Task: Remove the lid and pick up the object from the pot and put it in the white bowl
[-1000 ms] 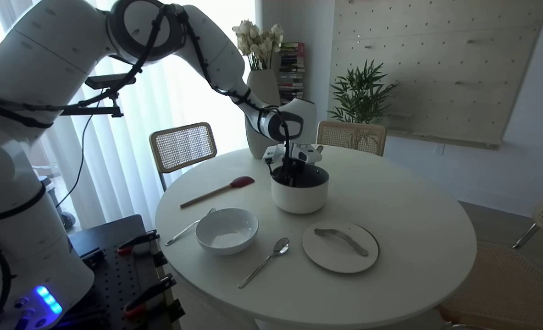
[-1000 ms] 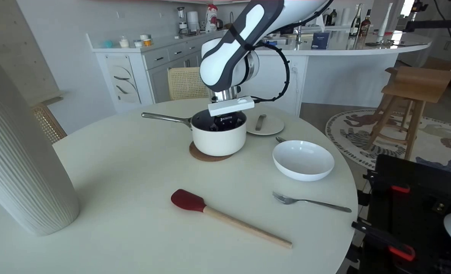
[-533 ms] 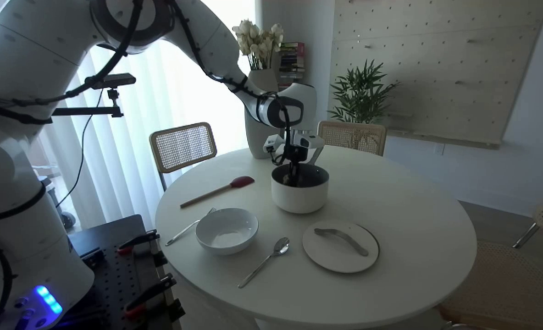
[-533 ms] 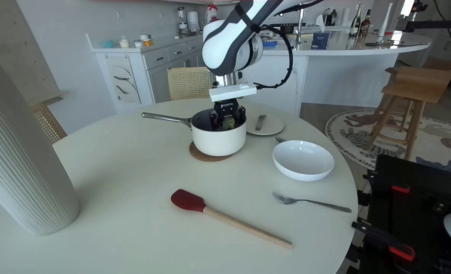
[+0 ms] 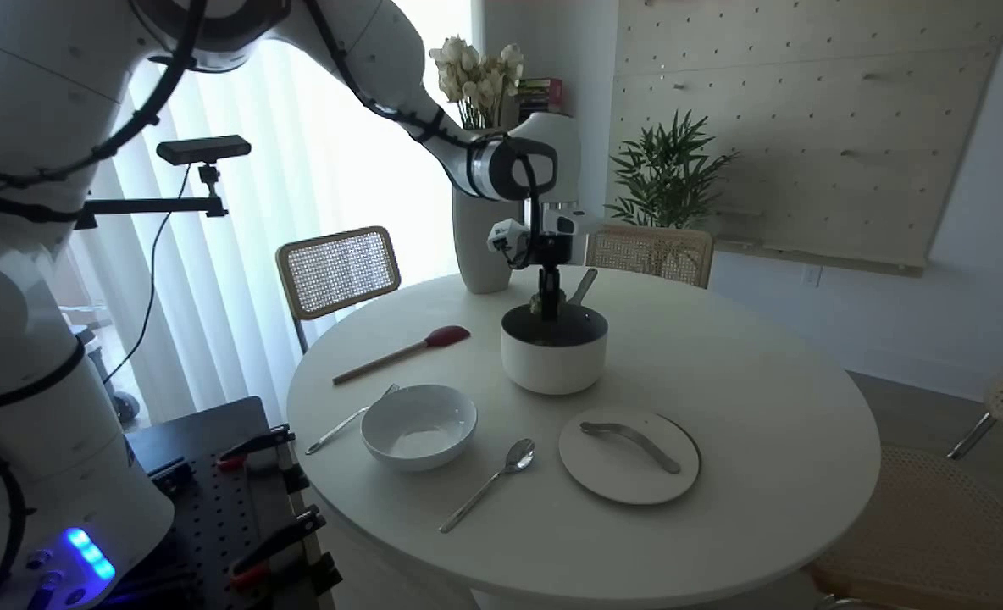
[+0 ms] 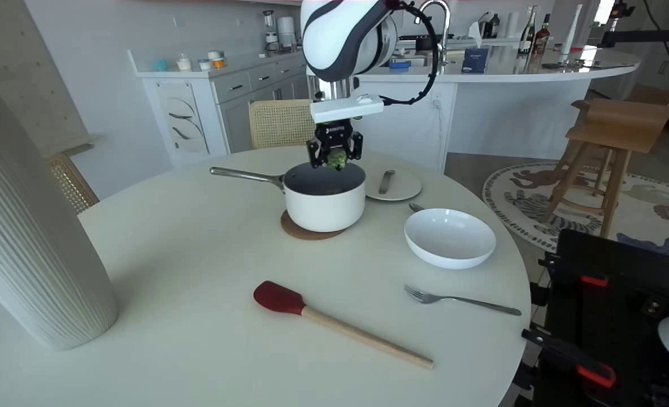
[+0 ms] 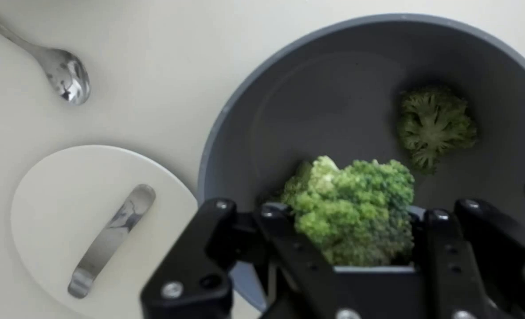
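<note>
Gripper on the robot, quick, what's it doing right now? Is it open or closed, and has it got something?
Gripper: closed, holding a piece of broccoli between its fingers.

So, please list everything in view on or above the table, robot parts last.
Pot: 1, white, on trivet
Trivet: 1, brown, under pot
Loose broccoli: at least 2, green, in pot
Held broccoli: 1, green, in gripper
Lid: 1, white, on table
Bowl: 1, white, on table
Spoon: 1, silver, near lid
Spatula: 1, red and tan, on table
Fork: 1, silver, near bowl
Vase: 1, white, on table
Flowers: several, cream, in vase
Gripper: 1, black, over pot
Arm: 1, white, over table
</note>
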{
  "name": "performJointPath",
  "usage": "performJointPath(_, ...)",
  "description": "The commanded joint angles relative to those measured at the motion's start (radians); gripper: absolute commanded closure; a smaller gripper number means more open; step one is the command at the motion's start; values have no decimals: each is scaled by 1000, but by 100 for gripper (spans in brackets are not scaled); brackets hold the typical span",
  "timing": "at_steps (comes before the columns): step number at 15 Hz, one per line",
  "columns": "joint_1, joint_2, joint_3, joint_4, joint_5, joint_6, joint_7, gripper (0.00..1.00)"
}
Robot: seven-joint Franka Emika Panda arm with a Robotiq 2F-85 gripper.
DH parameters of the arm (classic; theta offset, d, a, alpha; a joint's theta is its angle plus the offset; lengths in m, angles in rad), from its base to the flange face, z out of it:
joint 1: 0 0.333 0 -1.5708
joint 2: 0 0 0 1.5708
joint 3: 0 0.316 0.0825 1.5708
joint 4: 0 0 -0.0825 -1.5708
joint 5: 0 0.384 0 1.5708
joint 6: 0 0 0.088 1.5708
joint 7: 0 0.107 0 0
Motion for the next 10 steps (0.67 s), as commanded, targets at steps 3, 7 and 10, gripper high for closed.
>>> performJointPath(3, 23, -145, -9, -115, -81, 14, 35, 100)
performJointPath(7, 30, -247, -3, -211, -147, 25, 39, 100)
performJointPath(10, 26, -334, 9, -307, -185, 30, 39, 100)
